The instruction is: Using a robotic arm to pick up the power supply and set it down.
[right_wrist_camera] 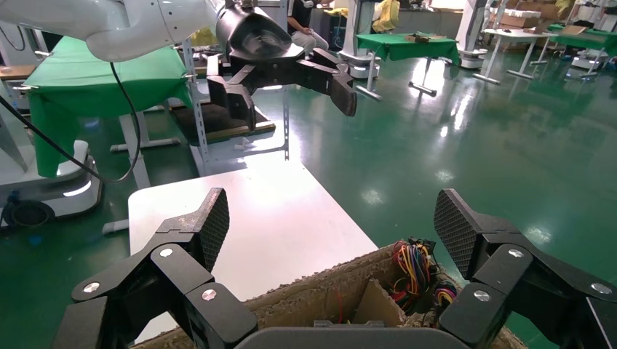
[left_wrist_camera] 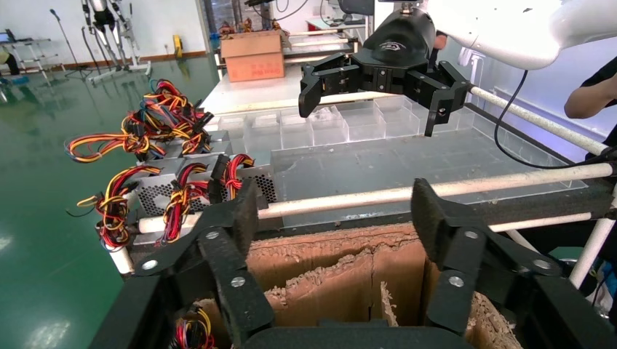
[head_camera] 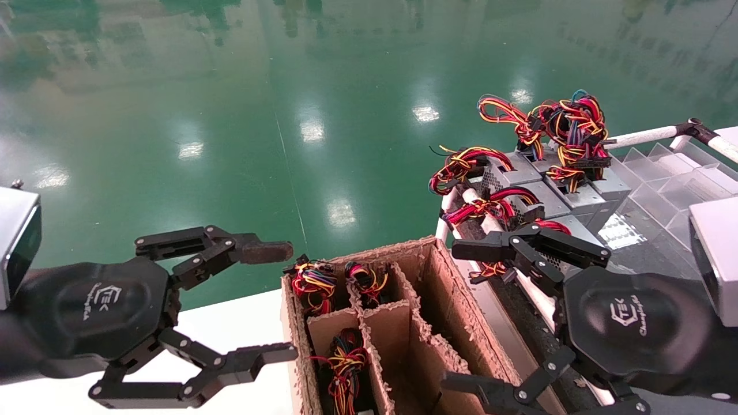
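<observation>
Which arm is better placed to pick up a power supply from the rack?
The right. Its open tool hangs next to the power supplies on the rack; the left tool, also open, hangs beyond the cardboard box.

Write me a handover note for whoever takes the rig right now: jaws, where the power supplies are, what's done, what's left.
Left gripper: jaws open, empty, hanging beside the cardboard box over the white table.
Right gripper: jaws open, empty, over the right side of the box, near the rack.
Power supplies: a cluster of grey units with wire bundles sits on the rack, beyond the right gripper. Wire bundles show in three box compartments on the left; the units under them are hidden.
Done: those slots look loaded.
Left: nothing is gripped; the right-hand compartments look empty. Likely next: pick a unit off the rack.
</observation>
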Controlling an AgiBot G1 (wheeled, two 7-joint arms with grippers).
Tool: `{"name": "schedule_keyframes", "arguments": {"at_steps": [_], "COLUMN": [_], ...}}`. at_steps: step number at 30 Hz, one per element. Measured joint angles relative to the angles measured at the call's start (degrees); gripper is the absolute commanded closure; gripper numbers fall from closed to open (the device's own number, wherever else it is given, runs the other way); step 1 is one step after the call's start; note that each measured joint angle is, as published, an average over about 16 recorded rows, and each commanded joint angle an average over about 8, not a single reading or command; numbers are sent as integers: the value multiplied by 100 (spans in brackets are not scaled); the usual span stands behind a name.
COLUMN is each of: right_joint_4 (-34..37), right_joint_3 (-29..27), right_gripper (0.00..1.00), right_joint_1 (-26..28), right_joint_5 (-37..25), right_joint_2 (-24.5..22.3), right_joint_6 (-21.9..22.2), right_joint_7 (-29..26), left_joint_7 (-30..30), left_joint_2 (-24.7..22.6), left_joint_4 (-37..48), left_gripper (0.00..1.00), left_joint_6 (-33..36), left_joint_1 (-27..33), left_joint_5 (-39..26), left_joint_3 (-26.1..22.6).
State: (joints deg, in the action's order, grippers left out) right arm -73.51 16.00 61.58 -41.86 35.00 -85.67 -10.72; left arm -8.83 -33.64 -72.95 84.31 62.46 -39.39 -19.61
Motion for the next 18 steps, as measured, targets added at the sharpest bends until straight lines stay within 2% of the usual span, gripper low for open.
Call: {"name": "schedule_keyframes", "arguments": {"at_steps": [18], "right_joint_4": [0], "right_joint_3": [0], "right_gripper": [0], "right_joint_1": [0], "right_joint_5": [0], "right_joint_2": [0], "right_joint_6": [0], "right_joint_7": [0], "left_joint_7": [0], "left_joint_2": [0], "left_joint_4": [0], "left_gripper": [100], "left_joint_6": [0], "left_joint_1": [0], "left_joint_5": [0], "left_joint_3": [0]}}
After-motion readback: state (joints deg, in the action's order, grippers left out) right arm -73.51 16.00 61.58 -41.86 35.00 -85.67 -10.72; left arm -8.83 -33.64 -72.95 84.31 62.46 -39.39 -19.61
